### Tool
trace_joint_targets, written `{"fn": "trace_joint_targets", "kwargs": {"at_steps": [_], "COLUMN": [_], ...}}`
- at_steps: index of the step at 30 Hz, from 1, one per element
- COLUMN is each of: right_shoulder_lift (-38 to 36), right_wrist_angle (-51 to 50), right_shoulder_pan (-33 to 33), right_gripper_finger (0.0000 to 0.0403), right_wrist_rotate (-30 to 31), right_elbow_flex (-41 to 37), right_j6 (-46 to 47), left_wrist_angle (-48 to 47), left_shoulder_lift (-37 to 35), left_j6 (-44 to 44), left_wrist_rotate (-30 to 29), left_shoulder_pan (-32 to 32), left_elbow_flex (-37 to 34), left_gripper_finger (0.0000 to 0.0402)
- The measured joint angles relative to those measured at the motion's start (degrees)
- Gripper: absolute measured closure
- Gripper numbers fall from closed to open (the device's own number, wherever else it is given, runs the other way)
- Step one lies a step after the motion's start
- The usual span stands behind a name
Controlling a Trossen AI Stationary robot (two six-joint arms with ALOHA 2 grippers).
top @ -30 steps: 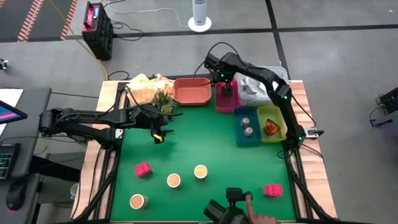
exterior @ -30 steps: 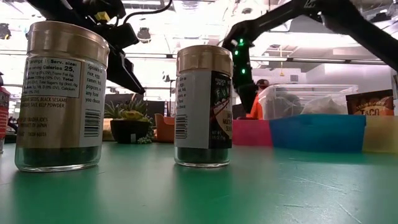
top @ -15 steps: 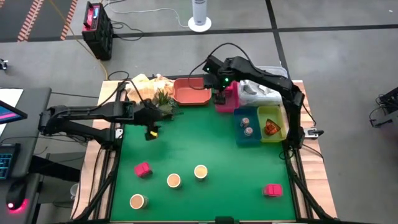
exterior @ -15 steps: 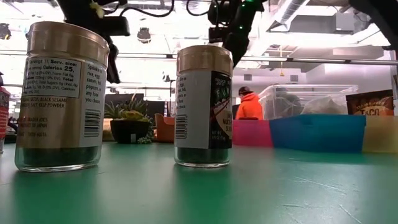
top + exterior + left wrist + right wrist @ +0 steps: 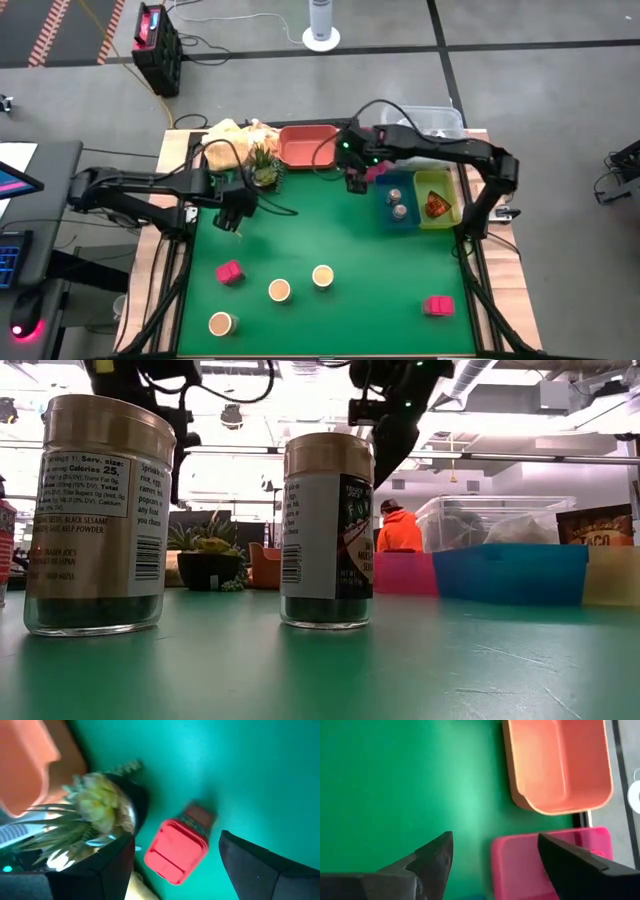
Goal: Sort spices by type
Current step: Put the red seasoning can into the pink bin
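Left claw has moved toward magenta packet, well apart

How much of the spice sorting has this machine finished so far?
Partly done: two small jars sit in the blue tray and a red-orange piece in the yellow-green tray. Neither the left gripper nor the right gripper holds anything. Three tan cups and two magenta packets wait on the mat.

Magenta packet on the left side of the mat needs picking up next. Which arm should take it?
Left. The left gripper hangs open well above the magenta packet, which sits between its fingers in the left wrist view. The right gripper, also open and empty, is across the mat by the pink tray.
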Motion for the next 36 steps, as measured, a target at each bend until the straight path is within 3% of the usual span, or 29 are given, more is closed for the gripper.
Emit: {"fn": "trace_joint_targets", "kwargs": {"at_steps": [11, 20, 24, 31, 36], "right_shoulder_lift": [-4.33, -4.31, -4.31, -4.31, -4.31], "right_wrist_angle": [10.33, 11.95, 11.93, 12.02, 12.02], "right_shoulder_pan": [6.72, 9.94, 11.11, 12.08, 12.10], "right_gripper_finger": [0.0086, 0.0086, 0.0086, 0.0086, 0.0086], "right_wrist_rotate": [0.95, 1.64, 1.62, 1.62, 1.62], "right_elbow_flex": [-9.61, -10.01, -10.01, -10.01, -10.01], "right_j6": [3.17, 4.91, 5.38, 5.57, 5.55], "left_wrist_angle": [-2.57, -2.28, -1.90, -0.26, 0.38], "left_shoulder_lift": [7.52, 10.30, 10.23, 10.23, 10.26], "left_j6": [7.50, 14.13, 17.31, 21.62, 20.12], "left_wrist_rotate": [-0.90, -0.70, 2.37, 4.82, 5.13], "left_shoulder_pan": [1.91, 9.76, 12.07, 13.07, 11.86], "left_elbow_flex": [0.00, -0.02, -0.23, -2.58, -3.32], "left_gripper_finger": [0.0128, 0.0128, 0.0128, 0.0128, 0.0142]}}
